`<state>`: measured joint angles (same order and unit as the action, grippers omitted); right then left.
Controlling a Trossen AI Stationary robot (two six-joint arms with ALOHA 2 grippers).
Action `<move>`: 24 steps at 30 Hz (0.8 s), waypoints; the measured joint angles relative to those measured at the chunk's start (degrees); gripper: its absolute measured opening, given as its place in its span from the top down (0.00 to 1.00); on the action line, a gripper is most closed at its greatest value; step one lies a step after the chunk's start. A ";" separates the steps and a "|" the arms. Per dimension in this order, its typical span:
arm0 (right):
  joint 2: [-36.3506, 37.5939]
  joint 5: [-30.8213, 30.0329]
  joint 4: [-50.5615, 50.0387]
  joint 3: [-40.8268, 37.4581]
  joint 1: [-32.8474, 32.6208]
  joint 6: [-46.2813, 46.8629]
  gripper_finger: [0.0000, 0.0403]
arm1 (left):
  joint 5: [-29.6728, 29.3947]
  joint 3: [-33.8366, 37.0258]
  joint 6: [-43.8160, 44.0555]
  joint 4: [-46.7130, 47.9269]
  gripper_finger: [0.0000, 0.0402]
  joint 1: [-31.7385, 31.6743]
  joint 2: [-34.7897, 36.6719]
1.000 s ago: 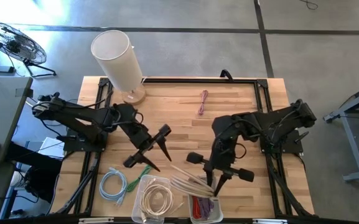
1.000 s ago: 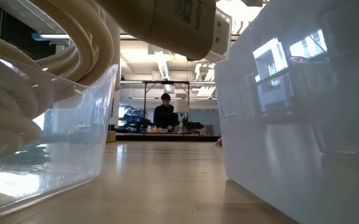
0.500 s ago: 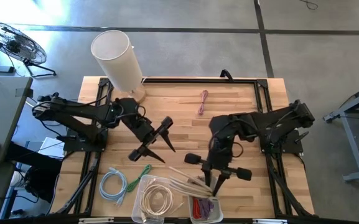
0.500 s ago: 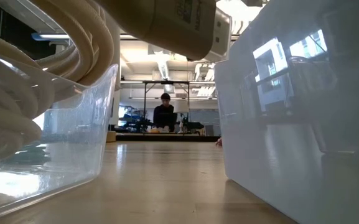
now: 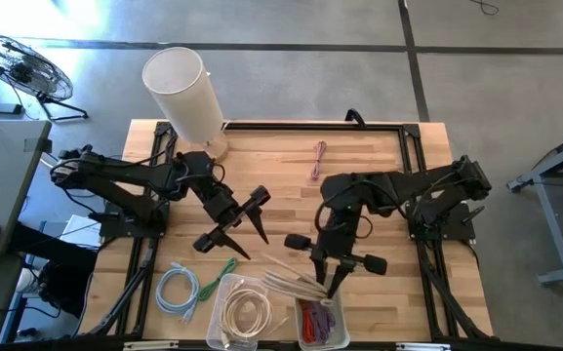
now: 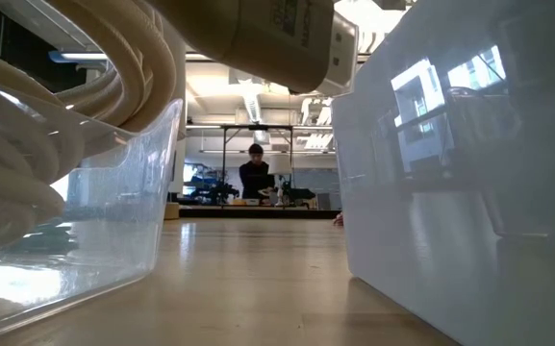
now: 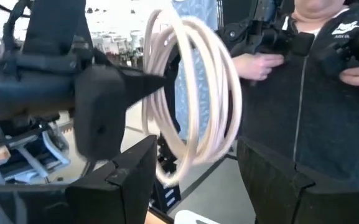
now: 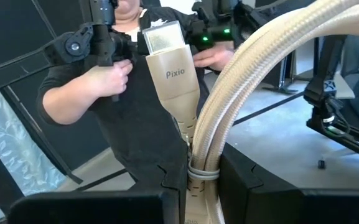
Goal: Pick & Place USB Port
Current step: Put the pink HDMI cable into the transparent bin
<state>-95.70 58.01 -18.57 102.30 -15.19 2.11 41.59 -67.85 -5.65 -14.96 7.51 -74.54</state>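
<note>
Beige USB cable (image 8: 241,106), clamped at its coiled neck in right gripper (image 5: 328,278), lower centre, hanging high above clear bins (image 5: 247,314); plug end pointing away. Left gripper (image 5: 234,234) nearby, parted, empty.

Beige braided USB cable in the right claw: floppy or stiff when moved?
Likely semi-stiff: the beige braided USB cable arcs in thick loops without sagging. Probably light, since the right claw carries it by a narrow pinch near the plug. Loops may swing.

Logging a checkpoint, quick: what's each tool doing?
Left tool: open, empty.
Right tool: shut on the beige USB cable.
</note>
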 joint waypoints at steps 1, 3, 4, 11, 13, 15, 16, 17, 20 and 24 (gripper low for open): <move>0.00 0.23 -0.02 0.00 0.46 -0.03 0.88 | 0.05 0.00 0.06 -0.35 0.46 0.00 0.00; 0.00 0.58 0.03 0.00 1.39 -0.02 0.88 | 0.07 0.00 0.09 -0.66 0.46 0.00 -0.18; 0.00 0.70 0.03 0.00 1.88 0.00 0.88 | 0.07 0.00 0.11 -1.03 0.46 0.00 -0.39; 0.00 3.05 -0.49 0.00 6.15 0.48 0.88 | 1.20 0.04 2.06 -1.38 0.46 0.00 -1.72; 0.00 3.55 -1.39 0.01 7.30 0.42 0.88 | 1.95 -0.01 2.93 -2.05 0.46 0.00 -2.59; 0.02 3.71 -2.65 0.02 8.35 0.43 0.88 | 3.07 0.01 3.79 -1.86 0.46 0.00 -2.95; 0.02 3.71 -2.93 0.02 8.80 0.39 0.88 | 3.30 0.04 4.35 -1.80 0.46 0.02 -3.15; 0.02 3.71 -3.39 0.04 9.17 0.10 0.88 | 3.60 0.03 4.51 -2.13 0.46 0.02 -3.49; 0.02 3.63 -5.23 0.04 9.91 -0.90 0.88 | 5.42 0.00 5.67 -1.95 0.46 0.02 -3.85; 0.02 3.06 -7.22 0.07 10.46 -1.95 0.88 | 6.21 0.00 6.14 -2.00 0.46 0.02 -3.80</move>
<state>-95.68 61.06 -25.80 102.37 -4.73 0.16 47.80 -67.85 0.49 -16.96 7.53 -78.35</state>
